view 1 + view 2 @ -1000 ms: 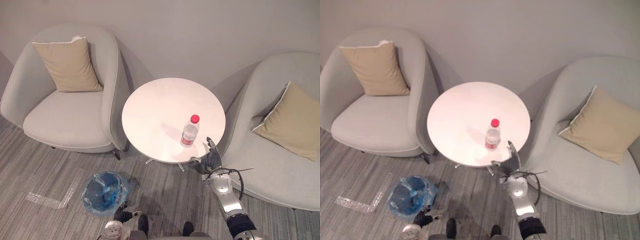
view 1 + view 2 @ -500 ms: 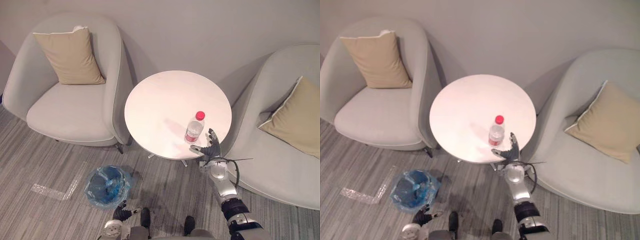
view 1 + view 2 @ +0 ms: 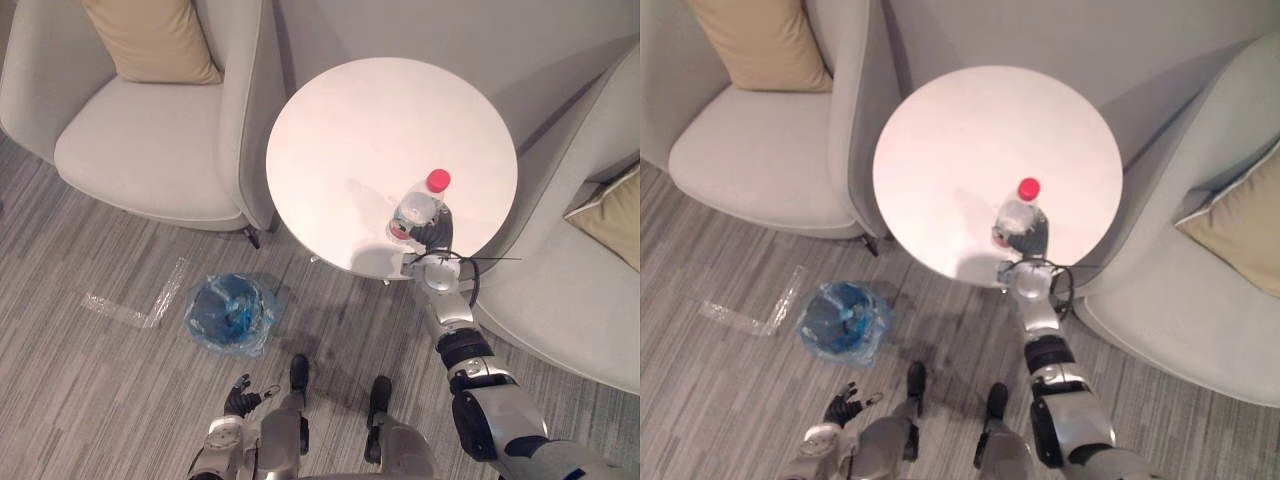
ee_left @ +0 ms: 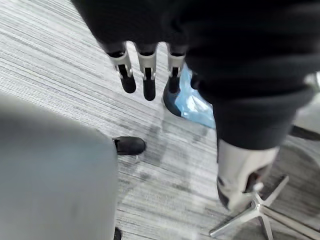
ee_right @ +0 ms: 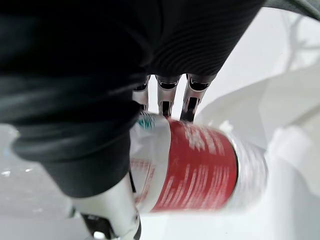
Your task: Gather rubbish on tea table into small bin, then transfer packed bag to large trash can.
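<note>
My right robot hand [image 3: 435,235] has closed in and grips the water bottle [image 3: 412,208] on the table [image 3: 360,130], right of centre; left robot hand [image 4: 147,67] hangs slack. Next, I'd lift it toward the lower-left small bin [image 3: 230,310].

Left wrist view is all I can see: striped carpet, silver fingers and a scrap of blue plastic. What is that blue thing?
Observer: It is the small bin, lined with a blue bag, standing on the floor beside a round white table.
Visitor: Is anything on that table?
Observer: One clear bottle with a red cap, standing near the edge closest to the robot.
Visitor: The left hand I see just hangs open. Is the other one touching the bottle?
Observer: Yes. The right hand has its fingers and thumb curled round the bottle, at its red label.
</note>
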Available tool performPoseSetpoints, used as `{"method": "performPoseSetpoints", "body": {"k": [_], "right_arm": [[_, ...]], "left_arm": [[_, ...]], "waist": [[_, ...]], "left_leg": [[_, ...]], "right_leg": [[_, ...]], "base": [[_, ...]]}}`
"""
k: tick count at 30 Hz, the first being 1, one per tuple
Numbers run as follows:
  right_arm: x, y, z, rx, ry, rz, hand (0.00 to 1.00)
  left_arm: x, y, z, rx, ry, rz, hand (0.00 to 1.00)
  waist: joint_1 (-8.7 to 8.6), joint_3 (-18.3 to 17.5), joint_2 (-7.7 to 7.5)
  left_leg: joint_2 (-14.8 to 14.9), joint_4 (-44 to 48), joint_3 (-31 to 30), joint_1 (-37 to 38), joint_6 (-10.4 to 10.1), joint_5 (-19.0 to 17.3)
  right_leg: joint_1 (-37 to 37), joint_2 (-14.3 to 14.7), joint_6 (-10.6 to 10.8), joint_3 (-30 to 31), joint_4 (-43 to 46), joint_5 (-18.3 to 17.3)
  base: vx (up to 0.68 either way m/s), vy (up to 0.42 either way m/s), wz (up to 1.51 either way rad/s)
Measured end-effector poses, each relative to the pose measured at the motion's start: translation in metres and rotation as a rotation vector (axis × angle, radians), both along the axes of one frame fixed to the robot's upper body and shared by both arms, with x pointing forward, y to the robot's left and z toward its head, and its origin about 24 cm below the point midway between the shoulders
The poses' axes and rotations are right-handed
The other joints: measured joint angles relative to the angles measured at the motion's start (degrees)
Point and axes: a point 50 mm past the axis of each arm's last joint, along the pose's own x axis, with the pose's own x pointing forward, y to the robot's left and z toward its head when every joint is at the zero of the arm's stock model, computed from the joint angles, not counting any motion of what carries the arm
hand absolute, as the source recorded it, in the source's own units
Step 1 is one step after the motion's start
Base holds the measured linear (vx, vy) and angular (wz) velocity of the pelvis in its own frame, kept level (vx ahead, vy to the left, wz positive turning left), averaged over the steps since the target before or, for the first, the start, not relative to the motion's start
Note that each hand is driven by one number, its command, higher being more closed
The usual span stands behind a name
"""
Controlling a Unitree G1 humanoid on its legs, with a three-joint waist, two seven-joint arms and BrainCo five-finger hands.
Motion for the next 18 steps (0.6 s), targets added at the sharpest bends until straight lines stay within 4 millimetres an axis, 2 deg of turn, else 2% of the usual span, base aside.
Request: {"method": "performPoseSetpoints", "body": {"k": [4, 7, 9, 13, 15, 18], "right_arm": [[0.000, 0.000, -0.001, 0.005, 0.002, 0.002, 1.00], [-0.021, 0.001, -0.012, 0.002, -0.021, 0.035, 1.00], [-0.027, 0.003, -0.015, -0.007, -0.025, 0.068, 1.00], [-0.046, 0.009, -0.017, -0.045, -0.061, 0.132, 1.00], [-0.055, 0.014, -0.018, -0.069, -0.076, 0.169, 1.00], [-0.078, 0.023, -0.028, -0.135, -0.068, 0.249, 1.00]], "left_arm": [[0.000, 0.000, 0.000, -0.002, -0.006, 0.001, 0.00], [0.001, -0.001, 0.000, -0.004, -0.005, -0.005, 0.00], [0.003, -0.002, 0.001, 0.002, -0.005, -0.017, 0.00], [0.000, -0.002, -0.002, 0.001, 0.019, -0.033, 0.00], [-0.002, -0.002, -0.003, 0.005, 0.034, -0.045, 0.00], [-0.007, 0.000, -0.006, 0.017, 0.060, -0.060, 0.00]], "waist": [[0.30, 0.00, 0.00], [0.25, -0.07, -0.15], [-0.13, -0.07, -0.16], [-0.95, -0.32, -0.56], [-1.21, -0.56, -0.91], [-1.43, -2.69, -2.21]], "left_leg": [[0.02, -0.19, 0.11, 0.12, -0.02, 0.02], [0.05, 0.05, 0.61, 1.66, -0.03, -0.01], [0.09, 0.04, 1.31, 2.58, -0.04, -0.02], [0.53, -0.26, 2.90, 3.95, -0.13, -0.16], [0.78, -0.26, 3.61, 4.52, -0.24, -0.25], [1.15, -0.26, 4.80, 5.41, -0.47, -0.62]], "right_leg": [[0.04, 0.00, 0.02, 0.10, 0.00, -0.02], [1.36, 0.00, 0.04, 0.94, 0.00, -0.02], [1.87, 0.00, 0.07, 1.58, 0.00, 0.00], [2.34, 0.32, 0.21, 3.39, 0.18, 0.10], [2.36, 0.52, 0.28, 4.45, 0.22, 0.16], [2.36, 0.99, 0.29, 6.21, 0.15, 0.16]], "base": [[0.01, 0.003, -0.01], [0.04, 0.014, -0.07], [-0.01, 0.014, -0.15], [-0.07, 0.009, -0.23], [-0.07, 0.003, -0.26], [-0.03, -0.002, -0.29]]}}
